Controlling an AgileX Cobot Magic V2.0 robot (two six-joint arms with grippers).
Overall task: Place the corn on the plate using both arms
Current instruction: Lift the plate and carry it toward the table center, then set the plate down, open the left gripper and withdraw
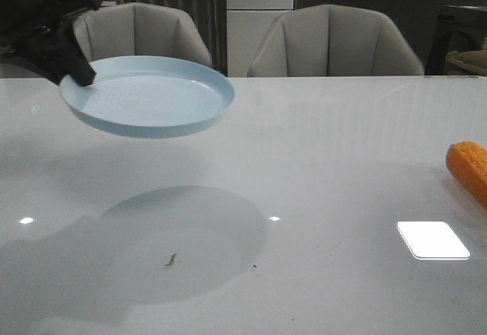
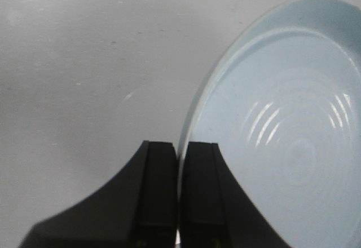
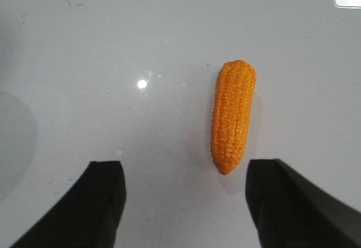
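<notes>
The pale blue plate (image 1: 148,95) hangs in the air over the left half of the table, casting a round shadow below it. My left gripper (image 1: 78,74) is shut on the plate's left rim; in the left wrist view the rim (image 2: 186,141) runs between the two black fingers of that gripper (image 2: 179,152). The orange corn (image 1: 469,167) lies on the table at the far right edge, partly cut off. In the right wrist view the corn (image 3: 232,115) lies just beyond my right gripper (image 3: 186,172), which is open above the table, the cob's pointed end toward it.
Two beige chairs (image 1: 335,42) stand behind the white glossy table (image 1: 319,145). A bright window reflection (image 1: 432,240) lies on the tabletop near the front right. Small dark specks (image 1: 170,260) mark the surface under the plate's shadow.
</notes>
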